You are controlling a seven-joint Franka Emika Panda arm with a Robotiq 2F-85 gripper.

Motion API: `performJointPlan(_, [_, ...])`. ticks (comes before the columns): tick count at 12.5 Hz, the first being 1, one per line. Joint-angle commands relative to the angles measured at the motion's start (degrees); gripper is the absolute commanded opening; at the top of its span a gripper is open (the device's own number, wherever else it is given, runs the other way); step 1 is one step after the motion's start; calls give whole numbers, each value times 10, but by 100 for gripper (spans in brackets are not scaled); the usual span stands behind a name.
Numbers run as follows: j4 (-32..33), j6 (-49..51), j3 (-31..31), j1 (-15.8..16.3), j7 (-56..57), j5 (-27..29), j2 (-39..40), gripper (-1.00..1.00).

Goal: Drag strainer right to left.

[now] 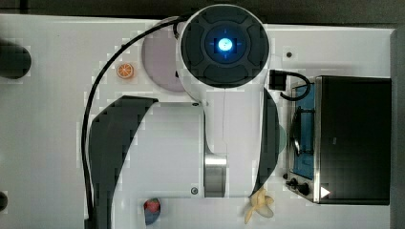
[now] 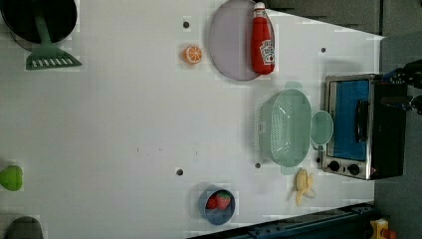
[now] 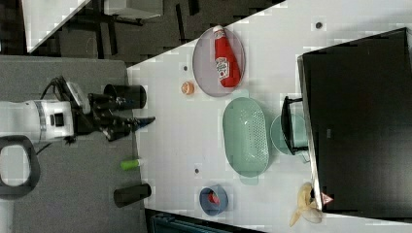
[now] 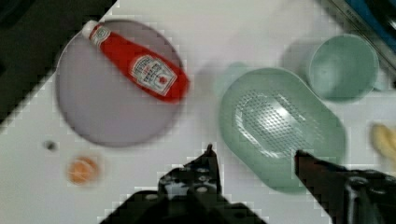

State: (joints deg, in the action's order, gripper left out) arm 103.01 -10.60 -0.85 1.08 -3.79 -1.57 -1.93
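The strainer [image 2: 285,127] sits on the white table [image 2: 124,124] in the right half of the left view, a pale green oval bowl with tiny holes and a flat tab at each end. Just beside it, on the left view's right, stands a smaller green cup [image 2: 321,128], and past that a toaster oven [image 2: 361,127] with a blue glass door. In the right view the strainer [image 3: 246,136] lies at centre, with the cup [image 3: 282,136] between it and the oven [image 3: 359,121].

The gripper [image 4: 254,156] hangs above the table with its 2 dark fingers spread apart and nothing between them; in the wrist view 1 fingertip [image 4: 209,151] is over bare table and the other over the strainer's [image 4: 280,123] rim. In the right view the gripper [image 3: 141,121] shows at the left, well apart from the strainer.

A grey plate [image 2: 231,40] sits at the top centre of the left view with a red ketchup bottle [image 2: 262,40] lying across its right edge. An orange slice [image 2: 192,54] lies just to the plate's left. In the lower part of the left view are a blue bowl [image 2: 211,209] holding strawberries [image 2: 220,200] and, to its right, a peeled banana [image 2: 303,186]. A green spatula [image 2: 47,52] lies at the upper left, its handle reaching into a dark pot [image 2: 40,20].

In the top view the arm [image 1: 224,71] covers the middle of the table.
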Motion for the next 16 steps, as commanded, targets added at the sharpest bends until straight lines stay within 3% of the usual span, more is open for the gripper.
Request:
performJointPlan(1, [125, 138, -33, -9, -47, -13, -266, 40])
performJointPlan(4, [161, 117, -31, -9, -48, -12, -247, 100])
performJointPlan(9, [282, -72, -23, -8, -91, -12, -155, 100])
performJointPlan(12, [345, -229, -18, -7, -199, -12, -72, 100])
performJointPlan(16, [377, -420, -16, -3, -300, -12, 56, 100])
